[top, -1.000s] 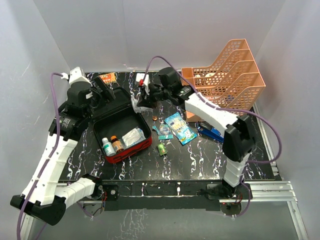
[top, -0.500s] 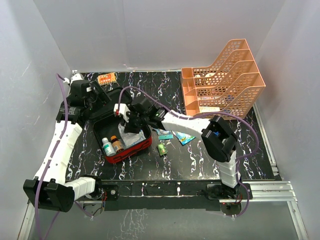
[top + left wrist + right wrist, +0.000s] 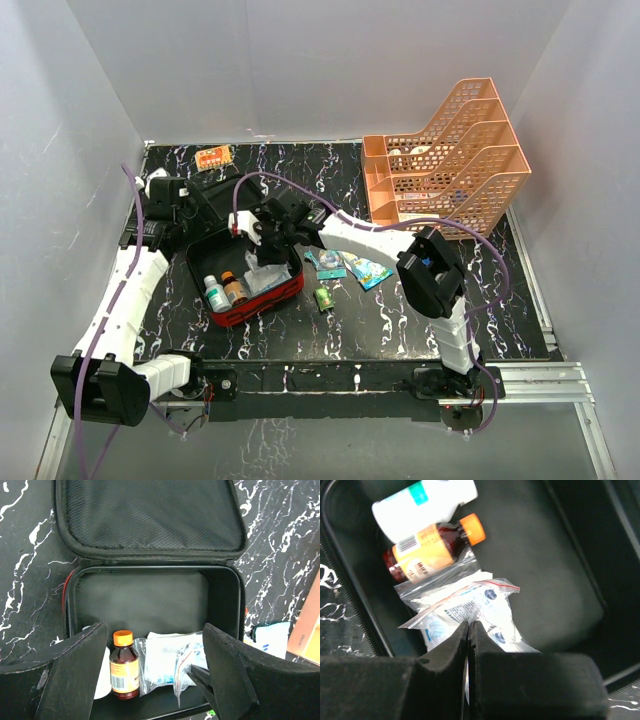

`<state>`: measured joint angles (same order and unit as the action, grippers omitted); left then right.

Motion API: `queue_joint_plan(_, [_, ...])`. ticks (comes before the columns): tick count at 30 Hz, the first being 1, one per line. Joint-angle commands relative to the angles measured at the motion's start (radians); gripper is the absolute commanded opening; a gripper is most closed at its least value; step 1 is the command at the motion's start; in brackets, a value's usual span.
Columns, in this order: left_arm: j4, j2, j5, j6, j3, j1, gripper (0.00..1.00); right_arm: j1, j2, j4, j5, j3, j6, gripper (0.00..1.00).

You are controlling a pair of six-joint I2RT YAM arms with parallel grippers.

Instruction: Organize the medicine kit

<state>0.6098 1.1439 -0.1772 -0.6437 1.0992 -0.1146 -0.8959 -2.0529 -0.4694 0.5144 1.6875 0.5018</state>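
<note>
The medicine kit (image 3: 262,300) lies open at the left middle of the table, red outside, with its black mesh lid (image 3: 150,515) folded back. Inside lie a white bottle (image 3: 420,502) and a brown bottle with an orange cap (image 3: 123,665), with clear zip bags (image 3: 167,662) beside them. My right gripper (image 3: 469,625) reaches down into the kit (image 3: 555,575) and is shut on the edge of a clear zip bag (image 3: 470,602) that rests on the other bag. My left gripper (image 3: 155,680) hovers open above the lid side of the kit and holds nothing.
An orange tiered tray (image 3: 450,160) stands at the back right. Right of the kit lie blue and teal packets (image 3: 365,268) and a small green item (image 3: 325,297). An orange packet (image 3: 212,157) sits at the back left.
My right arm has swung from the back middle of the table leftward and down into the kit, staying shut. My left arm has moved a little toward the front.
</note>
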Motion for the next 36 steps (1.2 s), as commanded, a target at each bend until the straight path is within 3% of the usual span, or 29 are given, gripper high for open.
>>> queue_joint_plan(1, [0.036, -0.031, -0.046, -0.018, -0.022, 0.014, 0.75, -0.004, -0.01, -0.05, 0.09, 0.038, 0.006, 0.02])
queue_joint_plan(8, [0.031, -0.032, -0.063, -0.041, -0.052, 0.019, 0.75, -0.005, -0.009, -0.013, 0.107, 0.008, -0.088, 0.15])
queue_joint_plan(12, [0.036, -0.037, -0.066, -0.048, -0.068, 0.021, 0.75, -0.005, 0.02, 0.039, 0.032, 0.0, -0.171, 0.36])
queue_joint_plan(16, [0.035, -0.049, -0.043, -0.045, -0.089, 0.021, 0.75, -0.003, 0.089, 0.181, -0.103, -0.074, -0.299, 0.42])
queue_joint_plan(19, [0.004, -0.048, 0.082, -0.008, -0.117, 0.021, 0.73, -0.003, 0.118, 0.231, -0.192, -0.103, -0.415, 0.39])
queue_joint_plan(22, [-0.047, -0.031, 0.298, 0.038, -0.153, 0.021, 0.64, -0.004, 0.122, 0.207, -0.298, -0.102, -0.577, 0.27])
queue_joint_plan(26, [-0.1, -0.024, 0.515, 0.043, -0.203, 0.021, 0.55, -0.006, 0.122, 0.163, -0.303, -0.124, -0.71, 0.17])
queue_joint_plan(36, [-0.076, 0.058, 0.693, 0.066, -0.277, 0.021, 0.34, -0.021, 0.101, 0.121, -0.403, -0.172, -0.782, 0.1])
